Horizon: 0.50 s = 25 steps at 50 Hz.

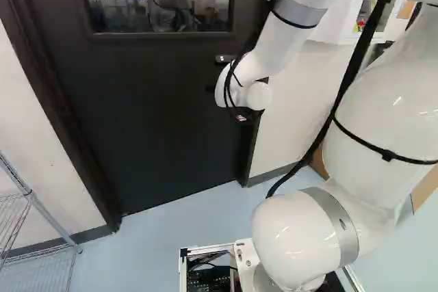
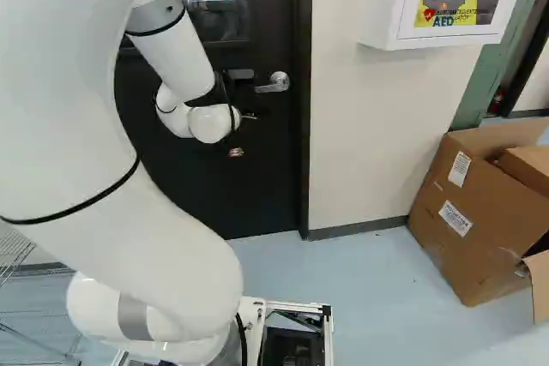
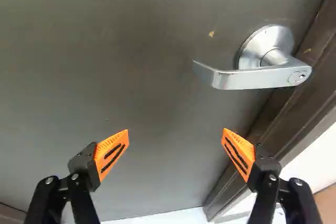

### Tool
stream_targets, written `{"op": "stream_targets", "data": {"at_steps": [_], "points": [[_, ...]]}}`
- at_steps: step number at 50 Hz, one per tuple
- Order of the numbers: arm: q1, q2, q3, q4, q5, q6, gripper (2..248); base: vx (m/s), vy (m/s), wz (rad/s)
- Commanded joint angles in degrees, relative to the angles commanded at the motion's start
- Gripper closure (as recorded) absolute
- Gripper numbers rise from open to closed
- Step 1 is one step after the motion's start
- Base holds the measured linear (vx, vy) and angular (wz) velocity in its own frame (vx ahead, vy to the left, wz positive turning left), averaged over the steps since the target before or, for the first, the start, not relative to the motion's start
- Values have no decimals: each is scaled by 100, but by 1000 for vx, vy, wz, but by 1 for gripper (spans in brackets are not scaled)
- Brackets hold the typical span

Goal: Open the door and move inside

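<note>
In the right base view a small orange part of the gripper (image 2: 236,152) shows below the white wrist; the arm hides most of the rest. The dark door (image 1: 150,107) stands closed in its frame, with a window in its upper part. Its silver lever handle (image 2: 274,82) is to the right of the wrist. In the wrist view the gripper (image 3: 176,130) has its orange-padded fingers wide apart with nothing between them. The lever handle (image 3: 257,78) lies ahead of the fingers, off toward the door frame's side, and neither finger touches it.
Beside the door on the handle side is a pale wall (image 2: 364,143) with a white AED cabinet (image 2: 446,39). Cardboard boxes (image 2: 472,212) stand on the floor to the right. A wire rack (image 1: 41,210) stands at the left of the left base view.
</note>
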State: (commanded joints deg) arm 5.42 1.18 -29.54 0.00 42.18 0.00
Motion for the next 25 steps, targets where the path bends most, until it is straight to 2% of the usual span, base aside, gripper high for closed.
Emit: {"op": "stream_targets", "data": {"at_steps": [25], "points": [[1,334,-12,0,0,0,3,0,0,0]]}}
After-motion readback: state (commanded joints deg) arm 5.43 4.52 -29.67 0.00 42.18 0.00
